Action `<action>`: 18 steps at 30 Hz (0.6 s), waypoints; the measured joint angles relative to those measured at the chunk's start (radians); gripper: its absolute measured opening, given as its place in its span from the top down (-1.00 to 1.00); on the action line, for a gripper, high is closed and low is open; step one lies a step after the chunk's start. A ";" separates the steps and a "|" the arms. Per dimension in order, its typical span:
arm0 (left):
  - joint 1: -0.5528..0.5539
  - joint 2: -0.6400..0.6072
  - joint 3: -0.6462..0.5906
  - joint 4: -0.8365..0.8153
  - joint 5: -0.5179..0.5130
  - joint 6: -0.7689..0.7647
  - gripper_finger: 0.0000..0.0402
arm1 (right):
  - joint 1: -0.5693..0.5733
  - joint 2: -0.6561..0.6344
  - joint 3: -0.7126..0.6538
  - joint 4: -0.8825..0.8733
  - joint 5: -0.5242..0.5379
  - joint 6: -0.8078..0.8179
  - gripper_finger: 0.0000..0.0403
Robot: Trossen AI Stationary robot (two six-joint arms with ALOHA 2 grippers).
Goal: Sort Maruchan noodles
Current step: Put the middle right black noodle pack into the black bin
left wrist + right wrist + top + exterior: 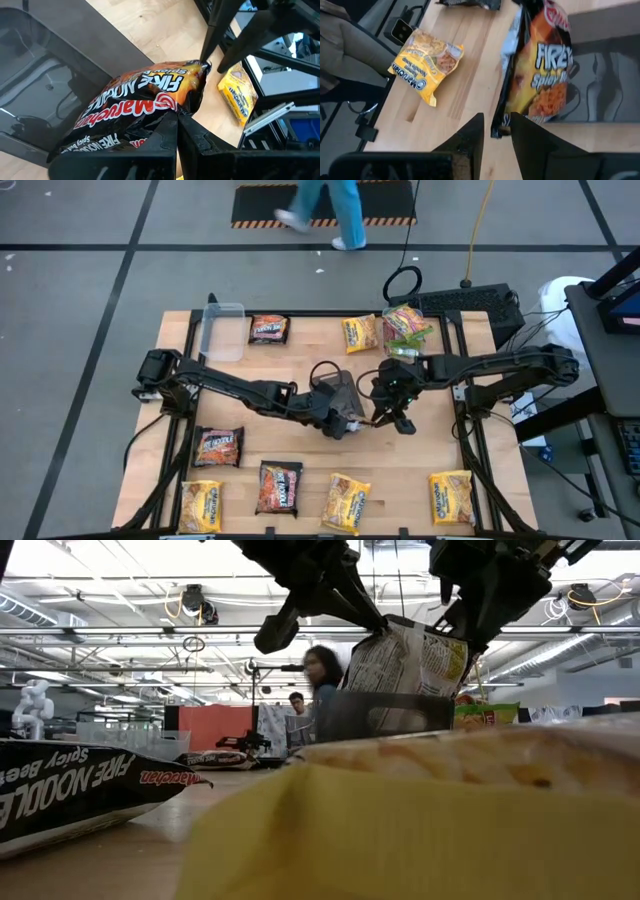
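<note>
Nearest us in the low view a yellow packet (420,810) fills the foreground, hiding the table. Above it hangs a dark Fire Noodle packet (145,100), which our left gripper (177,117) has clamped at one edge, over the grey tray (340,385) at mid-table. The wrist views show our right gripper (495,131), fingers apart, straddling the packet's other end. From overhead we see more packets (280,486) spread round the table's edges, and farther off a person (330,205) walking.
</note>
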 joint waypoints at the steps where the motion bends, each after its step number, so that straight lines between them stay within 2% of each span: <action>1: 0.003 0.000 0.000 0.000 0.011 0.001 1.00 | 0.000 0.000 -0.005 0.003 0.000 0.005 0.55; 10: 0.021 -0.001 0.000 0.000 0.036 0.017 1.00 | 0.000 0.000 -0.022 0.056 0.002 -0.010 0.58; 18: 0.026 -0.001 0.000 0.000 0.040 0.027 1.00 | 0.000 0.000 -0.022 0.056 0.003 -0.024 0.89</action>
